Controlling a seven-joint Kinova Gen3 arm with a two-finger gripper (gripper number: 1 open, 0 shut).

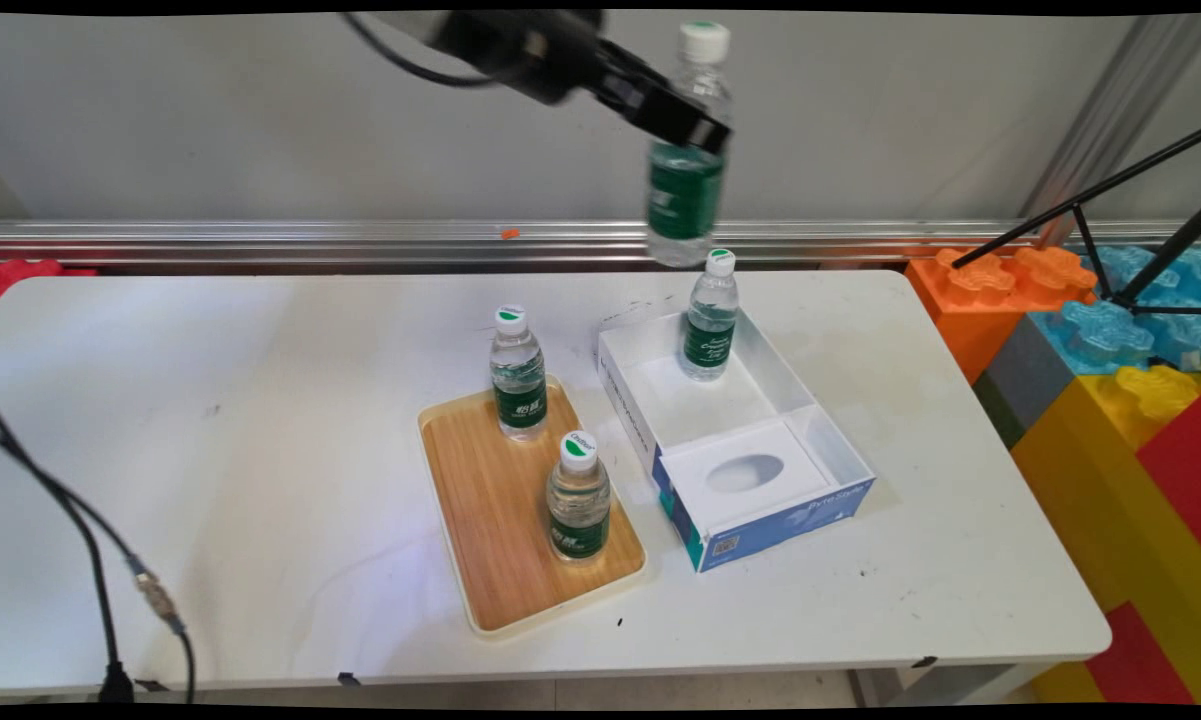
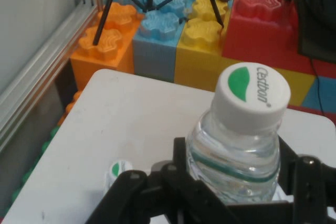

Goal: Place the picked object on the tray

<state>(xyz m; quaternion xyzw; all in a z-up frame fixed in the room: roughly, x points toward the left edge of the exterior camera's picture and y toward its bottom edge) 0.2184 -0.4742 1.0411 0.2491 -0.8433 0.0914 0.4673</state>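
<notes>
We see the tool [image 1: 682,118] clamped on a water bottle [image 1: 687,190], held high above the table [image 1: 210,420]. At 6 o'clock below it, a second bottle [image 1: 711,318] stands in an open white box [image 1: 730,440]; two bottles [image 1: 518,375] [image 1: 578,497] stand on a wooden tray [image 1: 490,540] at the box's 9 o'clock.

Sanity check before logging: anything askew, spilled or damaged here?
No spills or damage. The tool holds one bottle aloft, roughly upright. Two bottles stand on the tray, one in the open box.
</notes>
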